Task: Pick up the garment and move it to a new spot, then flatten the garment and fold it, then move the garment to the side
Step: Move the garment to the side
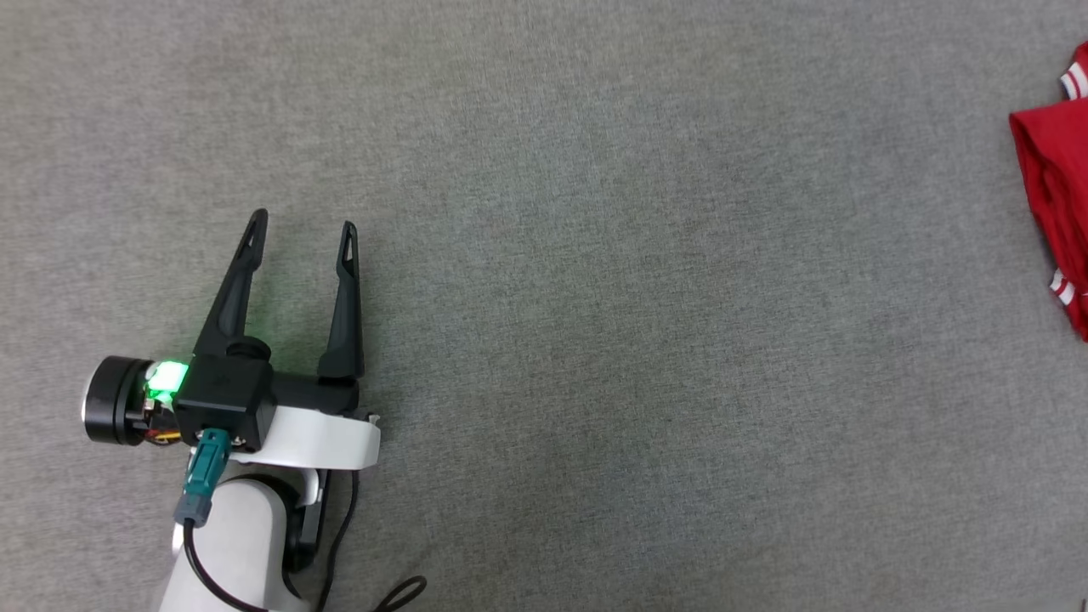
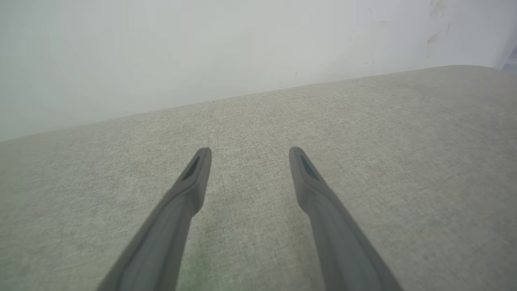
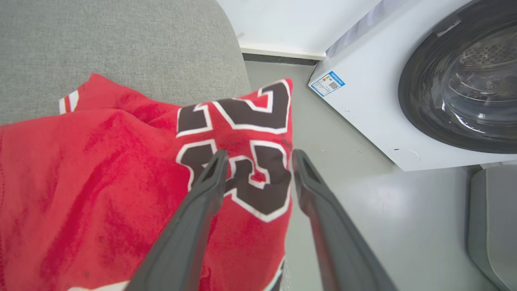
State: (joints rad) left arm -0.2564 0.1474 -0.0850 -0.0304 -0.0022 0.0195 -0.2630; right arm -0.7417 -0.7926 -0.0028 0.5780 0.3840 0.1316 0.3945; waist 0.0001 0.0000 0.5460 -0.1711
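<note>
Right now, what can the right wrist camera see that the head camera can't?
Right wrist view: a white washing machine with a dark round door, big black numbers on the garment, and the right claw, open over its edge. Head view: the left claw, open, with a green light behind it. Both: the red garment and the grey fabric surface.

The garment (image 1: 1054,170) lies at the tabletop's (image 1: 595,297) far right edge, under my right fingers (image 3: 212,178); my left fingers (image 1: 240,276) hover lower left; a washing machine (image 3: 363,105) stands on the floor (image 3: 363,214) beyond.
</note>
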